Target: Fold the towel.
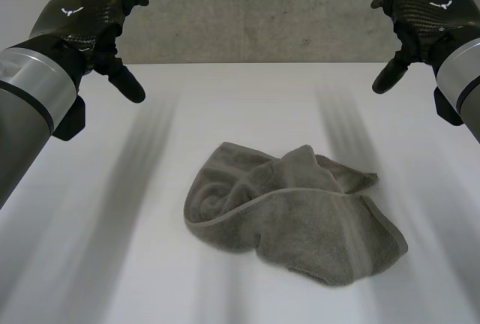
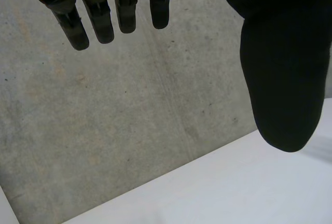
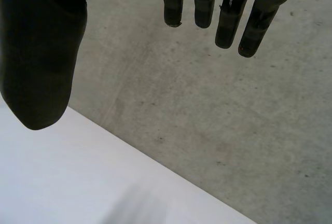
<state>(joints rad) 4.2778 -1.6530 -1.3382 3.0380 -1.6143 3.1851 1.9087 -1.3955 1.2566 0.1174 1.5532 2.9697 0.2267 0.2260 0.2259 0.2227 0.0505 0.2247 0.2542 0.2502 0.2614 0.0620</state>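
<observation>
While the grey towel (image 1: 292,215) lies crumpled in a loose heap near the middle of the white counter (image 1: 97,264), both hands hang high over the counter's far side, well apart from it and from each other. The left hand (image 1: 86,20) has its fingers (image 2: 98,22) straight and spread away from the thumb, with nothing between them. The right hand (image 1: 424,13) is likewise empty, its fingers (image 3: 228,22) relaxed. Behind them stands a concrete wall (image 1: 262,9).

The step in hand looks like the first reach, and a fold cannot start well from a heap, so the towel probably wants spreading flat first. The bound hem (image 1: 255,205) curving across the heap is the best guide. Following it out to two corners, pinching one in each hand, then drawing them apart and laying the cloth down should give a clean rectangle. Grabbing the bunched middle would likely lift several layers at once.

Each hand's back bears a small white winged emblem (image 1: 73,10). No lettering can be read there, and no label shows on the towel.
</observation>
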